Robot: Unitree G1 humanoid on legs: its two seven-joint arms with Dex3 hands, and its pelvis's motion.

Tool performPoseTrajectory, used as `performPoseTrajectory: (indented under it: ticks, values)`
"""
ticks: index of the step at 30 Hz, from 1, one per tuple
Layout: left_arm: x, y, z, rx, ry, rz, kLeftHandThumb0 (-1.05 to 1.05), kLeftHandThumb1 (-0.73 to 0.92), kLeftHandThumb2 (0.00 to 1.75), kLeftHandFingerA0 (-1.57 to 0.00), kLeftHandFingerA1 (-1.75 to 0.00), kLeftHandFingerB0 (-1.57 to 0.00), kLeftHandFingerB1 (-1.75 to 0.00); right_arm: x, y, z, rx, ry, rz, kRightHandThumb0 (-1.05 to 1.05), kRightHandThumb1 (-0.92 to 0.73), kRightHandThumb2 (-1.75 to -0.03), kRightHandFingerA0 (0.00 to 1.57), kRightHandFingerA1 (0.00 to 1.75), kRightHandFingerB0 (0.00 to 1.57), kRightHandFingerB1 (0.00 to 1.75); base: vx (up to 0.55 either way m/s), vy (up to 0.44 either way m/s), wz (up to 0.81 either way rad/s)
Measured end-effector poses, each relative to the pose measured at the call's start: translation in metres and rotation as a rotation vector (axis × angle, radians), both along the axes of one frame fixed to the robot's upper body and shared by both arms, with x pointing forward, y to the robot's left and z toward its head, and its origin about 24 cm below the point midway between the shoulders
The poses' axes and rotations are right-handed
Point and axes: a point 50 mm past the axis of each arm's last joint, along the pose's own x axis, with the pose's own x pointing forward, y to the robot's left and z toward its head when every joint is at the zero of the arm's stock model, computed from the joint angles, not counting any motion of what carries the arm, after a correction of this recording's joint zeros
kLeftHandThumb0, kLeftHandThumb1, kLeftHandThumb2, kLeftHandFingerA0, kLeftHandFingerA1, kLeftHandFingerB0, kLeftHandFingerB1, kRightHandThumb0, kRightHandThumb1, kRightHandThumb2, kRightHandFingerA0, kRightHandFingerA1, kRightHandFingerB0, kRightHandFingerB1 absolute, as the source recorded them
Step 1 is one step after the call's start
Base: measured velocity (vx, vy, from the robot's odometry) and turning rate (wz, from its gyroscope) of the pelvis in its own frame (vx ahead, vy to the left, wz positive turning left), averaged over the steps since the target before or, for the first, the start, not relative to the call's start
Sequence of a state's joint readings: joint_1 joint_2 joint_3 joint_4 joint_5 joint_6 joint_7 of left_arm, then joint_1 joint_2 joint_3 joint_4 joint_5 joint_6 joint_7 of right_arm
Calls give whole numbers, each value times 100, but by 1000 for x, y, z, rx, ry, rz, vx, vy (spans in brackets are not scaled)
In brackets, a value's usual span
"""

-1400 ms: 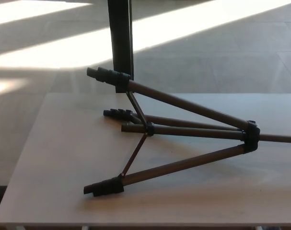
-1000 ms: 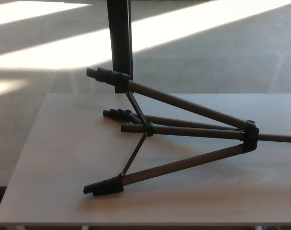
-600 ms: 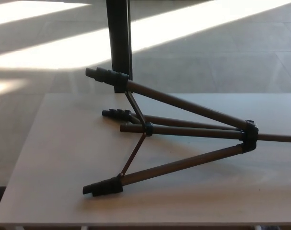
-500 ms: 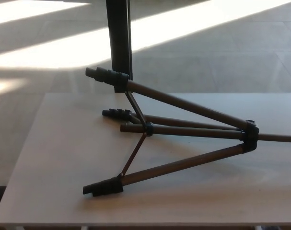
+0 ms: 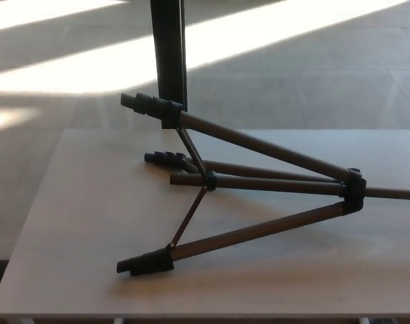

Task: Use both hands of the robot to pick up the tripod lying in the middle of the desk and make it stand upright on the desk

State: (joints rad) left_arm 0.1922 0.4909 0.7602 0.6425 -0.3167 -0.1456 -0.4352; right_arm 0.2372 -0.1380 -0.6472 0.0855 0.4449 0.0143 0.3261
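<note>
"Where is the tripod?"

"The tripod lies on its side in the middle of the desk. Its three legs are spread apart like a fan. They all meet at a black hub out at 3 o'clock."

"Where do the legs point?"

"They point toward 9 o'clock. One leg sticks up toward 10 o'clock, and its black foot is lifted off the desk. One leg runs down toward 7 o'clock, and its black foot rests on the desk near the front edge. The third foot lies between them, farther back on the desk."

"What else is on the tripod?"

"A middle pole runs between the legs. Thin braces join it to the legs at a small black collar. A thin rod goes out from the hub past the picture's right edge."

"What are the robot's hands doing?"

"No hand shows in the picture, so nobody can tell if the fingers are spread or pressed together."

"What is behind the desk?"

"A dark post stands at 12 o'clock. Bright stripes of sun lie on the floor."
</note>
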Motion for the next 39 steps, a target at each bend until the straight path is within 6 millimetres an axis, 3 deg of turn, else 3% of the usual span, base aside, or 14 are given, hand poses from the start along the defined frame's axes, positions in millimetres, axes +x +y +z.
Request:
performPoseTrajectory:
  ticks: [2, 4, 5, 6, 8, 9, 10, 16, 17, 19, 27, 28, 29, 39]
  values:
    - [18, -3, 16, 38, -69, -42, -87, 65, 61, -36, -60, -29, -44, 10, 15, 4, 16, -44, 38, -73, -60, -98, 44, 69, 28, 51, 0, 0, 0]
    - [34, -7, 33, 74, -132, -83, -89, 52, 76, -36, -63, -27, -48, 19, 29, 8, 37, -82, 73, -73, -74, -63, 45, 67, 34, 39, 0, 0, 0]
    - [40, -10, 39, 89, -156, -100, -79, 72, 62, -32, -58, -23, -40, 22, 34, 9, 45, -96, 86, -74, -74, -62, 49, 68, 42, 39, 0, 0, 0]
    - [49, -13, 48, 109, -190, -125, -81, 55, 96, -28, -60, -16, -49, 27, 42, 12, 59, -117, 106, -74, -77, -63, 47, 66, 37, 39, 0, 0, 0]
    - [63, -21, 62, 137, -239, -169, -77, 70, 61, -33, -56, -23, -38, 33, 55, 14, 82, -143, 137, -80, -62, -100, 48, 68, 35, 52, 0, 0, 0]
    - [72, -26, 70, 154, -268, -199, -73, 70, 61, -33, -55, -24, -38, 37, 63, 16, 98, -158, 157, -82, -62, -99, 47, 67, 35, 51, 0, 0, 0]
    - [78, -31, 76, 166, -288, -221, -75, 54, 92, -30, -59, -18, -49, 39, 68, 17, 109, -167, 171, -76, -73, -62, 51, 64, 43, 39, 0, 0, 0]
    - [121, -74, 119, 243, -424, -405, -75, 55, 91, -28, -58, -19, -49, 53, 105, 22, 198, -209, 264, -82, -71, -61, 51, 67, 44, 40, 0, 0, 0]
    - [126, -82, 125, 254, -444, -437, -76, 70, 62, -32, -52, -24, -36, 55, 111, 22, 211, -213, 279, -80, -71, -62, 49, 68, 45, 40, 0, 0, 0]
    - [139, -101, 140, 280, -486, -509, -75, 69, 60, -32, -53, -28, -36, 59, 123, 25, 241, -220, 308, -79, -72, -62, 46, 69, 44, 42, 0, 0, 0]
    - [166, -180, 192, 383, -623, -772, -76, 68, 61, -43, -51, -35, -37, 71, 155, 35, 323, -224, 382, -77, -74, -62, 46, 69, 42, 40, 0, 0, 0]
    - [167, -189, 197, 398, -636, -801, -76, 69, 61, -42, -53, -35, -38, 72, 157, 36, 329, -221, 384, -77, -59, -100, 50, 72, 37, 53, 0, 0, 0]
    - [168, -193, 200, 406, -640, -814, -73, 66, 60, -43, -54, -37, -40, 72, 158, 37, 331, -219, 385, -77, -72, -62, 49, 69, 45, 41, 0, 0, 0]
    - [188, -276, 244, 608, -676, -1042, -70, 63, 59, -42, -56, -40, -43, 78, 169, 35, 402, -145, 367, -81, -57, -80, 49, 71, 47, 51, 0, 0, 0]
